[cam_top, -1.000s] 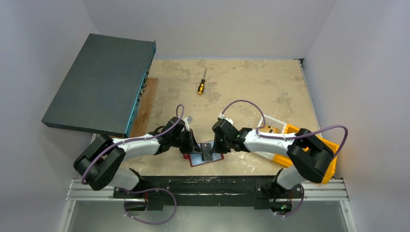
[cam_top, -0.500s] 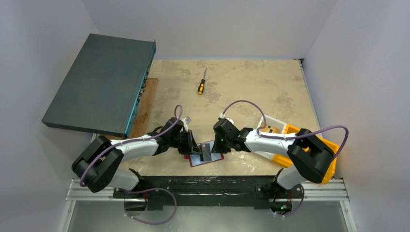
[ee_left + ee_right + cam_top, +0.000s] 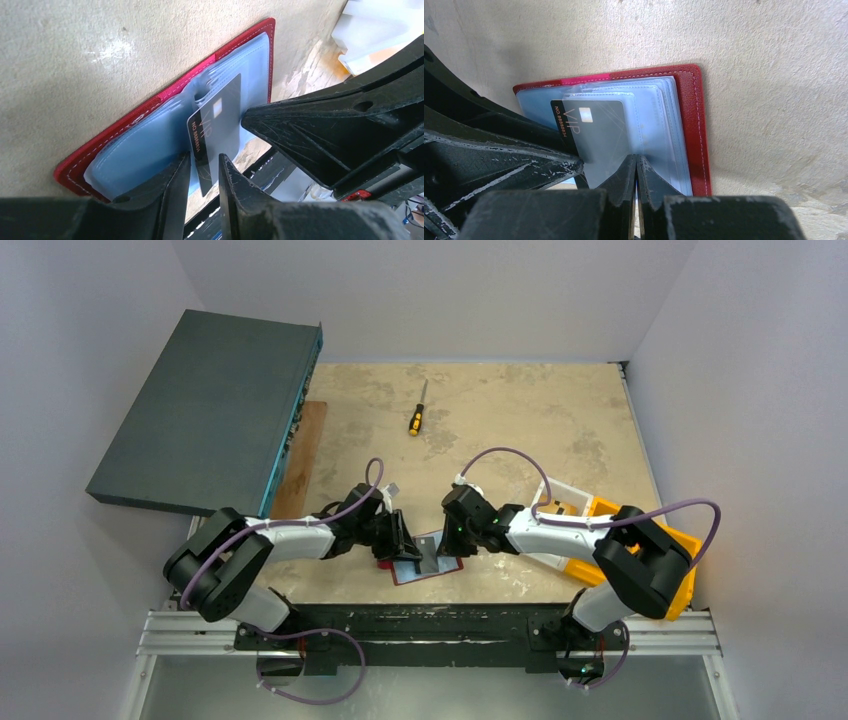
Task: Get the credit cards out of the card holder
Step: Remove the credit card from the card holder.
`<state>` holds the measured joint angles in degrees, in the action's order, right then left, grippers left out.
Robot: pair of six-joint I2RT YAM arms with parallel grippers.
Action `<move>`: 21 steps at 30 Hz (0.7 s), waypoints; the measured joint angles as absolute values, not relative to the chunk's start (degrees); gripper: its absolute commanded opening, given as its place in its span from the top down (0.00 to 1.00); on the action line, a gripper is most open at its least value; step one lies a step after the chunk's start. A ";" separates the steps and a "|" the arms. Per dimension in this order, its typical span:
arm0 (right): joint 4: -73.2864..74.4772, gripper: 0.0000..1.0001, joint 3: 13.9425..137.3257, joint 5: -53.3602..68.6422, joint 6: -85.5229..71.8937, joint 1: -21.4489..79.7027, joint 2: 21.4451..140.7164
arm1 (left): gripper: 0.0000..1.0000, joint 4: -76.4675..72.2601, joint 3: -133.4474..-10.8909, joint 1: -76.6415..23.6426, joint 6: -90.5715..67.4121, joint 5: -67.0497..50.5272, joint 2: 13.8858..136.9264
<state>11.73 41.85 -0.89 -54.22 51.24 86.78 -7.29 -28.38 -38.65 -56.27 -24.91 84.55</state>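
Observation:
The dark red card holder (image 3: 447, 570) lies open near the table's front edge, its clear sleeves facing up (image 3: 150, 107) (image 3: 691, 110). A grey credit card (image 3: 215, 120) marked VIP, with a black stripe, sticks partly out of a sleeve (image 3: 594, 130). My left gripper (image 3: 204, 157) is open, and the card's free end lies in the narrow gap between its fingers, unclamped. It sits at the holder's left side (image 3: 405, 543). My right gripper (image 3: 636, 159) is shut, its tips pressing on the sleeves at the holder's right (image 3: 447, 543). No tan-gold card shows.
A yellow-handled screwdriver (image 3: 416, 417) lies at the far middle of the table. A large dark box (image 3: 210, 410) leans over a wooden board (image 3: 300, 455) at left. An orange bin (image 3: 680, 570) and a white bin (image 3: 562, 502) sit under the right arm.
My left gripper's jaws have parted from shut to a small gap round the card's end. The left elbow has shifted slightly right. The holder, card and right gripper have stayed put.

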 measured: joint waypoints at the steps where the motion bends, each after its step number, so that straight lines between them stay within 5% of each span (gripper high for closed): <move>1: 11.62 1.00 41.85 -0.86 -54.22 51.24 86.87 | 0.76 -7.77 -28.38 -38.65 -56.45 -25.15 84.84; 9: 11.14 1.00 41.85 -0.67 -54.22 51.24 87.02 | 0.98 -9.37 -28.32 -38.65 -57.74 -25.43 85.36; 21: 9.30 1.00 41.58 -0.34 -54.72 51.33 87.42 | 0.95 -4.95 -28.32 -38.63 -57.23 -24.75 80.25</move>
